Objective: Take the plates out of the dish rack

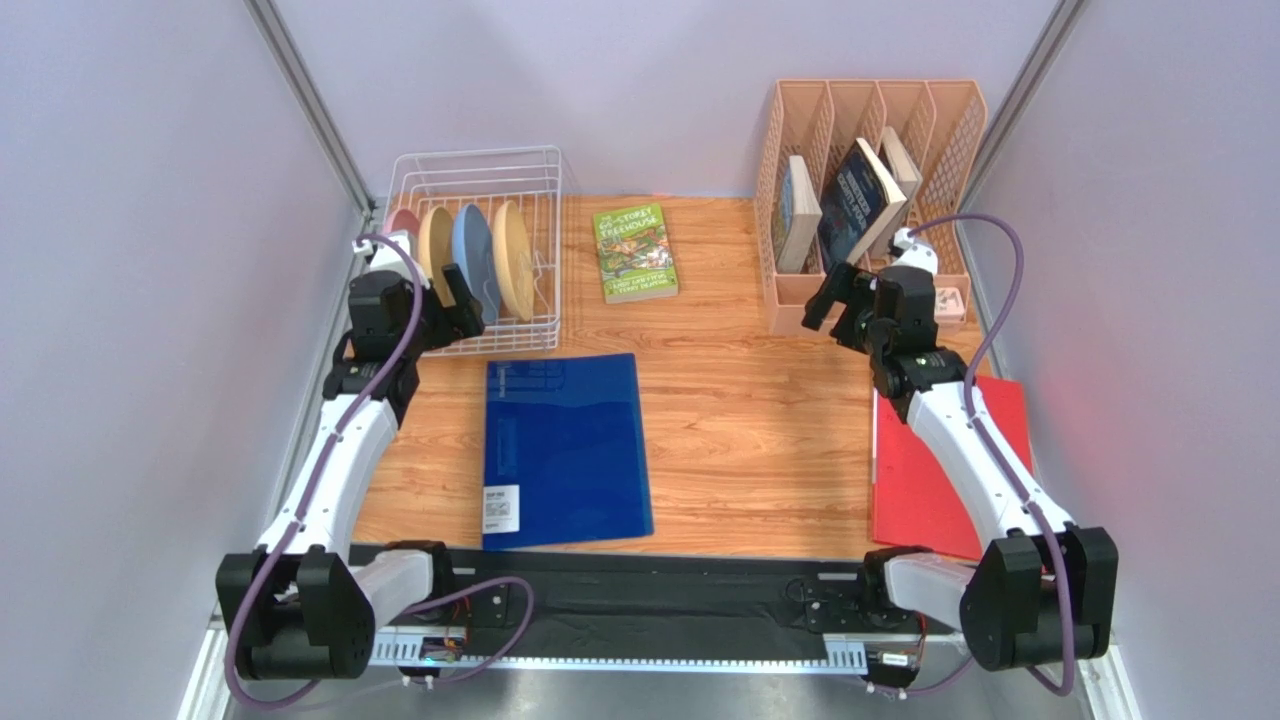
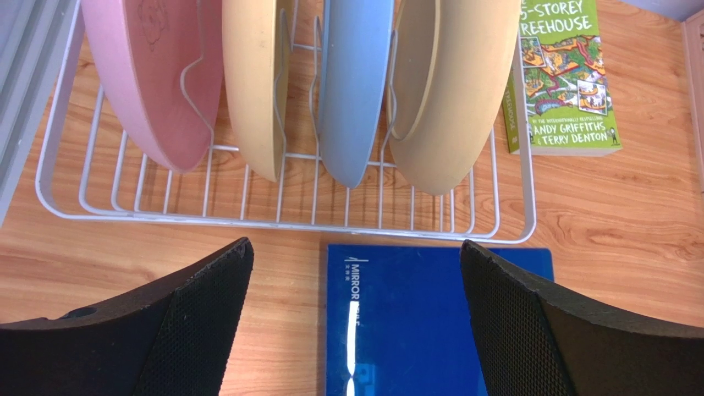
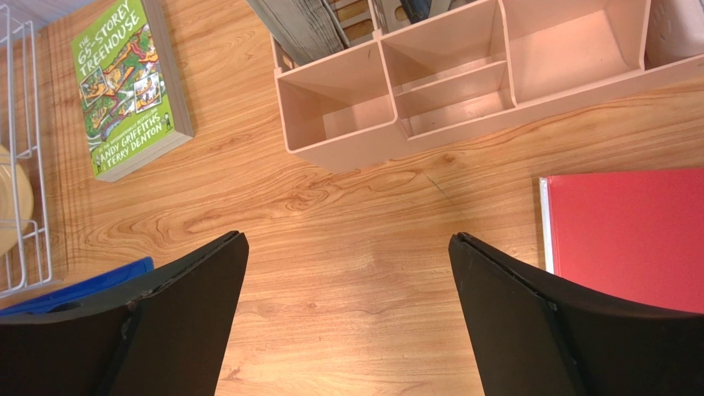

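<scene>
Stretches left arm (image 1: 334, 458) and right arm (image 1: 984, 458) forward along opposite sides, elbows low near the bases, with left gripper (image 2: 355, 256) and right gripper (image 3: 347, 239) tipped downward, each with jaws spread wide and holding nothing.

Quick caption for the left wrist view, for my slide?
Open left gripper faces the dish rack holding four upright plates.

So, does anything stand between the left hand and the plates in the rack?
Only the rack itself: its low front wire crosses just ahead of the open left hand. The four plates stand upright and rise above that wire, so nothing visible blocks their faces. The blue folder lies flat beneath the hand.
</scene>
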### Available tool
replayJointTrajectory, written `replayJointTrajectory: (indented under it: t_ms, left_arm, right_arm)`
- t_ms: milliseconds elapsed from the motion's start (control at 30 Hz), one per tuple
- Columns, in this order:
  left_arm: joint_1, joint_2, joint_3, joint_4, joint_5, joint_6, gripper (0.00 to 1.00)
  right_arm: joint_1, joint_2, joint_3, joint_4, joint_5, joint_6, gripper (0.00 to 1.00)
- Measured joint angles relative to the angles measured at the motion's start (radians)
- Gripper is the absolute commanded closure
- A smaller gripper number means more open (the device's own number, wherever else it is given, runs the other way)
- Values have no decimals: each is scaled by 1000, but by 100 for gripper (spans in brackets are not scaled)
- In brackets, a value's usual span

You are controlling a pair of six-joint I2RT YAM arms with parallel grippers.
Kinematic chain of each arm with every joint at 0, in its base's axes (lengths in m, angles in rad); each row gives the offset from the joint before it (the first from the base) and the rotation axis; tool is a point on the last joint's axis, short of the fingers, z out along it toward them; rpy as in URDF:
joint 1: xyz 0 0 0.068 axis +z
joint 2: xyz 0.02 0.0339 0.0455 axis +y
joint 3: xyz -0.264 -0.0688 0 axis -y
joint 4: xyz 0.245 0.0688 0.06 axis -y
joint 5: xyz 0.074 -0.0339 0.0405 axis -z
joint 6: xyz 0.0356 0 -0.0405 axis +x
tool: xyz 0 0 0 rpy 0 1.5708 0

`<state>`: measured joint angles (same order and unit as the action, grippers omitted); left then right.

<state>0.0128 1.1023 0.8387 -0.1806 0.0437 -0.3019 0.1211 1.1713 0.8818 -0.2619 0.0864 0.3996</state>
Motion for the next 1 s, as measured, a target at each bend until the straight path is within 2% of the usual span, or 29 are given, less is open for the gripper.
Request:
replayJointTrajectory:
  t_ms: [200, 500, 600, 800, 1000]
  left_arm:
    - [0, 40, 54, -64, 0, 0, 0]
    - [0, 277, 237, -87, 209, 24, 1]
    - [-9, 329, 283, -90, 214, 37, 5]
    - [-93, 387, 348, -83, 92, 86, 9]
    - [-217, 386, 348, -59, -111, 136, 11]
  right_arm:
    - [0, 14, 0, -3, 1, 0, 0]
    - [0, 42, 5, -4, 2, 0, 0]
    - [0, 57, 5, -8, 2, 0, 0]
    - [0, 79, 5, -3, 1, 1, 0]
    - [1, 133, 5, -4, 1, 1, 0]
